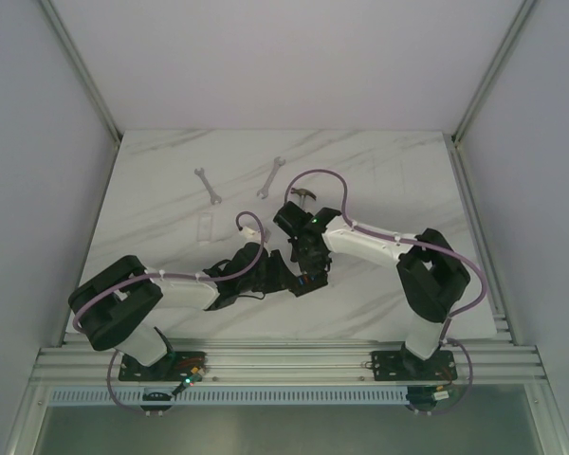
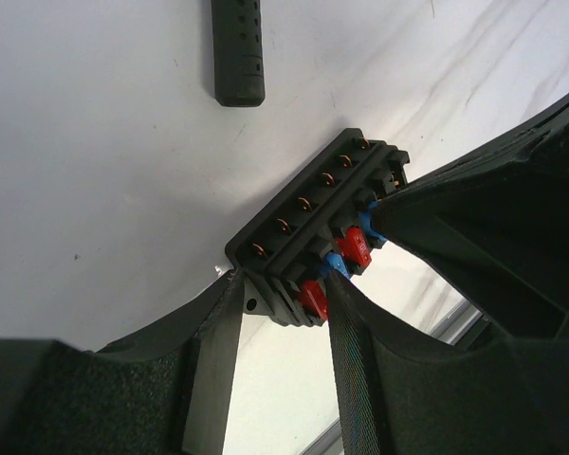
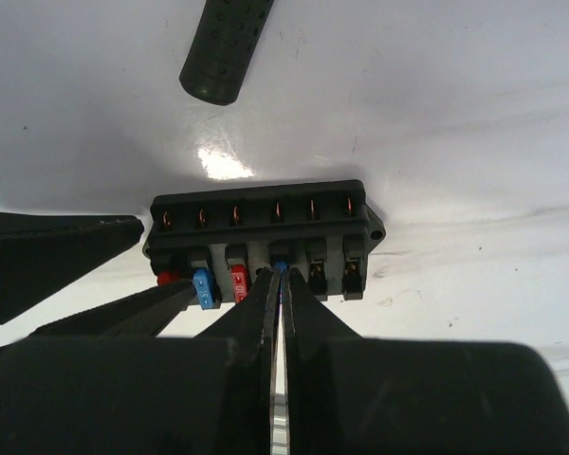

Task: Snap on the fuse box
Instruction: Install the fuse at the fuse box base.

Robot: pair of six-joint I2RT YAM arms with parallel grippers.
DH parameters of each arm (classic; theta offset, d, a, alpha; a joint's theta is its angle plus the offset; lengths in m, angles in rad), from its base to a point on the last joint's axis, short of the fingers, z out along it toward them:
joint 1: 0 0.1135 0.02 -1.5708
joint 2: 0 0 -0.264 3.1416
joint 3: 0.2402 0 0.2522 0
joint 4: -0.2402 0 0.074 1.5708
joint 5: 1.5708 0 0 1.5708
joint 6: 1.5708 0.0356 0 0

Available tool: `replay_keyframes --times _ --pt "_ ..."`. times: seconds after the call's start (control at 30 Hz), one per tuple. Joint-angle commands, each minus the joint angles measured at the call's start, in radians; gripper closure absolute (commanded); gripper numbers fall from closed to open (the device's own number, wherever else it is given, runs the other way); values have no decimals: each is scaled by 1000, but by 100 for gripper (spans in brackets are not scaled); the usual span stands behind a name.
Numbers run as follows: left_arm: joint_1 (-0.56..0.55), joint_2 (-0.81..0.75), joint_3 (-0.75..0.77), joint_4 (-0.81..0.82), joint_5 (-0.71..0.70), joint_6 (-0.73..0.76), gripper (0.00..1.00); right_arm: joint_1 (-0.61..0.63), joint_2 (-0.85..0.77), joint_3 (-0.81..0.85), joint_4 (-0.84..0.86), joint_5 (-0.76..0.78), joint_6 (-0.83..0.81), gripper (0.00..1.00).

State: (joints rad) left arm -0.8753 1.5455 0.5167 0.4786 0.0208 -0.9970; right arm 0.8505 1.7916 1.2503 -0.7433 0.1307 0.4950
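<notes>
The small black rectangular plastic fuse box (image 3: 266,223) is near the middle of the near edge of the white marble worktop (image 1: 161,190), grasped by the left end effector (image 2: 283,286). The right end effector (image 3: 279,282) is clenched, its tips touching a blue fuse (image 3: 279,269).

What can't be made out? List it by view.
Top external: fuse box slots, too small, partly under arms.
Left wrist: black handle, far end cut off by top edge.
Right wrist: whether the right gripper pinches the blue fuse; its shut jaws cover it.
</notes>
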Motion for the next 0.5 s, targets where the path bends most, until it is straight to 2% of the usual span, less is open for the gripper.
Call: replay_keyframes --times 0.0,0.47 --pt "7 20 1 -43 -12 14 51 11 167 -108 -8 -70 -11 100" --pt "21 9 -20 -46 -18 12 51 20 432 -253 91 -55 6 100"
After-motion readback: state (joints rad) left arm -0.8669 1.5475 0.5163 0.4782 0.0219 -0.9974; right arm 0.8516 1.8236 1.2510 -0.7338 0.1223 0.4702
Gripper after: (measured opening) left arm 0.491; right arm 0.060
